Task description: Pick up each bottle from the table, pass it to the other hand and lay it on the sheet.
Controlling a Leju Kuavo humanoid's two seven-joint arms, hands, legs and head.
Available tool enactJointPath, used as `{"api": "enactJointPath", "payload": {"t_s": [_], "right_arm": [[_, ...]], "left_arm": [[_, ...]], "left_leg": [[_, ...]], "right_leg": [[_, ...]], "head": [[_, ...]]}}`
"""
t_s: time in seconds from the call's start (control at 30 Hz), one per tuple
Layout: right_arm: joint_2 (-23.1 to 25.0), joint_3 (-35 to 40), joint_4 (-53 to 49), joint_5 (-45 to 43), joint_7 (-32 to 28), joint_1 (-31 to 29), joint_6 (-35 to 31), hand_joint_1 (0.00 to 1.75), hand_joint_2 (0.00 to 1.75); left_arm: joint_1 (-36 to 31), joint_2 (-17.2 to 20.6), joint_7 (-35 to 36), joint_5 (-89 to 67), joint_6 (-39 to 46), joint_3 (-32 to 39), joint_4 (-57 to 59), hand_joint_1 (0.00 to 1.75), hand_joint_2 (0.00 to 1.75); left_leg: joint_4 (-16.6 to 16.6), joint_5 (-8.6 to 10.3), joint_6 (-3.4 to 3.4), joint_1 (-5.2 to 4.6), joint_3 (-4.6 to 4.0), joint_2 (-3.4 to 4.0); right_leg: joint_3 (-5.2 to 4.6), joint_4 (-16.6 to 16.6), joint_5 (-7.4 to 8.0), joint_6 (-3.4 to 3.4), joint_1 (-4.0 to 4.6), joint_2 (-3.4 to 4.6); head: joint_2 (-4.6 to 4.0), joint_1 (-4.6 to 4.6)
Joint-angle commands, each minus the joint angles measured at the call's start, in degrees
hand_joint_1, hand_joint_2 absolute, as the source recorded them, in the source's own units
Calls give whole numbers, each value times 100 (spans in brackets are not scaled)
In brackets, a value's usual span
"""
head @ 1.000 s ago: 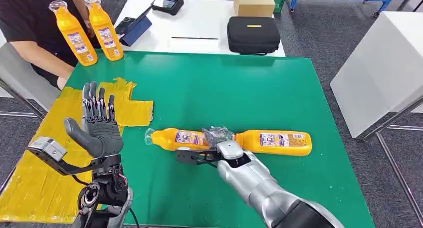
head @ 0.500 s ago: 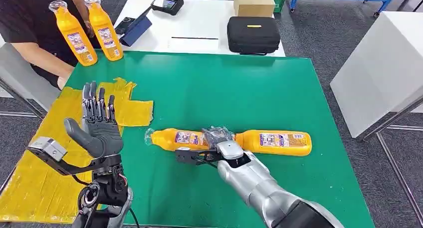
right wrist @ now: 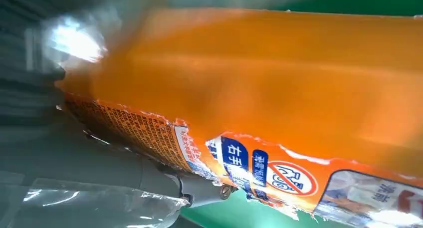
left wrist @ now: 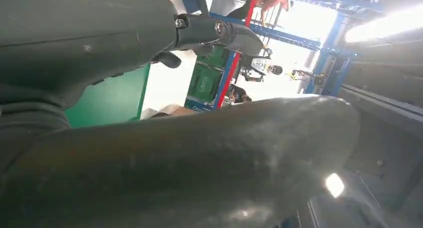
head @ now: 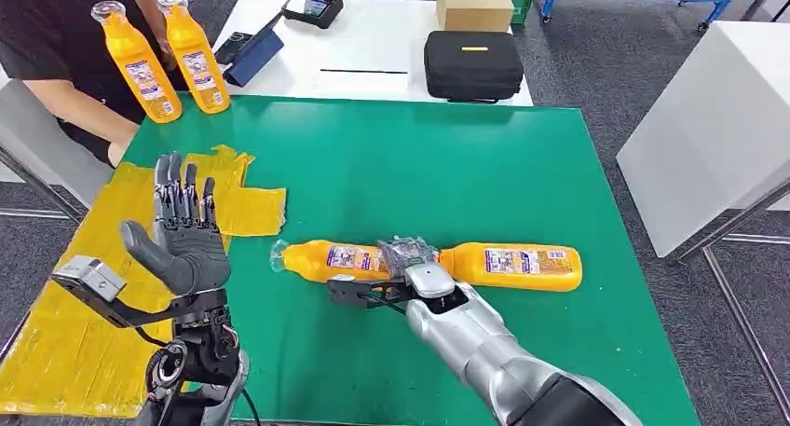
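On the green table top (head: 419,165) two orange plastic bottles are lying on their sides, end to end, toward the six o'clock part of the surface. The left-lying orange bottle (head: 331,259) is pointing its clear cap toward nine o'clock; the right-lying orange bottle (head: 517,266) is stretching toward three o'clock, its neck meeting the base of the other.

The robot's right hand (head: 405,263) is reaching in from five o'clock and is sitting over the join between the two bottles, fingers curled down on the left-lying bottle's base end. In the right wrist view the orange body with its torn label (right wrist: 259,163) is pressing close against the hand (right wrist: 30,88), so it is gripping that bottle, which is lying on the table.

The left hand (head: 182,230) is standing upright at eight o'clock, palm open, fingers straight and apart, holding nothing, above the edge of the crumpled yellow sheet (head: 65,333) covering the table's nine o'clock side.

At eleven o'clock two upright orange bottles (head: 163,58) are standing just beside a seated person in a black shirt (head: 56,34). Beyond, at twelve o'clock, a white table (head: 373,62) is carrying a black zip case (head: 473,64) and a brown cardboard box (head: 475,2).
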Motion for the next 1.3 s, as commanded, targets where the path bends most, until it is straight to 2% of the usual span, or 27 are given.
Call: {"api": "enactJointPath", "payload": {"t_s": [0.03, 0.2, 0.23, 0.27, 0.3, 0.33, 0.43, 0.5, 0.6, 0.67, 0.77, 1.17, 1.2, 1.3], "right_arm": [[-94, 29, 373, -6, -16, 187, 68, 175, 175], [-94, 29, 373, -6, -16, 187, 68, 175, 175], [-347, -1735, -1413, -2166, -2176, 444, -2092, 175, 175], [-902, -1604, -3554, -2811, -2289, 933, -1283, 175, 175], [-1417, -1594, -6211, -3254, -987, 1378, -82, 175, 175], [-1472, -1639, -6510, -3335, -814, 1422, 105, 175, 175], [-1387, -1615, -6300, -3227, -922, 1471, 15, 175, 175], [-1307, -1506, -5847, -3097, -1183, 1439, -306, 175, 175], [-1271, -1426, -5541, -3079, -1346, 1388, -514, 175, 175], [-1271, -1426, -5541, -3079, -1346, 1388, -514, 175, 175], [-1271, -1426, -5541, -3079, -1346, 1388, -514, 175, 175], [-1142, -1316, -5294, -3112, -1346, 1252, -545, 175, 175], [-1114, -1312, -5259, -3158, -1350, 1233, -550, 175, 175], [-924, -1110, -4947, -3194, -1336, 1055, -538, 175, 175]], "left_arm": [[-138, 47, 14, 1, 21, -10, 292, 0, 0], [-138, 47, 14, 1, 21, -10, 292, 0, 0], [188, 622, 1307, 416, -609, -81, -7, 0, 0], [426, 736, 1358, 472, -896, 193, -187, 0, 0], [553, 686, 1371, 411, -1239, 508, -186, 0, 0], [577, 667, 1383, 387, -1308, 575, -193, 0, 0], [561, 560, 1414, 305, -1391, 652, -176, 0, 0], [522, 515, 1428, 261, -1400, 630, -154, 0, 0], [501, 497, 1437, 239, -1390, 609, -145, 0, 0], [501, 497, 1437, 239, -1390, 609, -145, 0, 0], [501, 497, 1437, 239, -1390, 609, -145, 0, 0], [495, 508, 1451, 232, -1342, 587, -133, 0, 0], [480, 498, 1454, 232, -1341, 566, -128, 0, 175], [380, 431, 1452, 233, -1332, 462, -102, 0, 175]], "left_leg": [[-11, 0, -4, -2, 17, -26], [-13, 0, -5, -2, 19, -28], [-15, -1, -6, -4, 22, -32], [-21, -1, -7, 1, 29, -22], [-15, -2, -8, -8, 18, -9], [-14, -1, -6, -6, 13, -11], [15, -5, -2, -6, -31, 2], [1, 10, 8, -6, -60, -54], [-5, 3, 3, -10, -28, -57], [0, 6, 4, -5, -52, -31], [1, 4, 1, -10, -46, -49], [-1, -2, 1, -12, -37, -28], [0, -5, -1, -11, -33, -30], [1, 6, 3, -7, -56, -24]], "right_leg": [[22, -8, -7, -5, -2, -17], [24, -8, -9, -6, -3, -18], [26, -8, -11, -8, -5, -20], [32, -17, -7, -8, 0, -13], [10, -3, -7, -9, -9, 4], [10, -6, -5, -7, -7, 0], [-27, 24, -4, -2, -7, 11], [-36, 6, -3, 4, -5, -43], [-9, 4, -15, 3, -10, -46], [-36, 5, 0, 4, -5, -26], [-31, 10, -8, 2, -9, -38], [-28, 11, -8, 1, -11, -16], [-25, 13, -11, 0, -11, -17], [-43, 7, 3, 4, -6, -18]], "head": [[0, 0], [0, 0], [0, 0], [0, 0], [0, 0], [0, 0], [0, 2], [0, 0], [0, 4], [0, 0], [0, 2], [0, 0], [0, 0], [0, 0]]}}
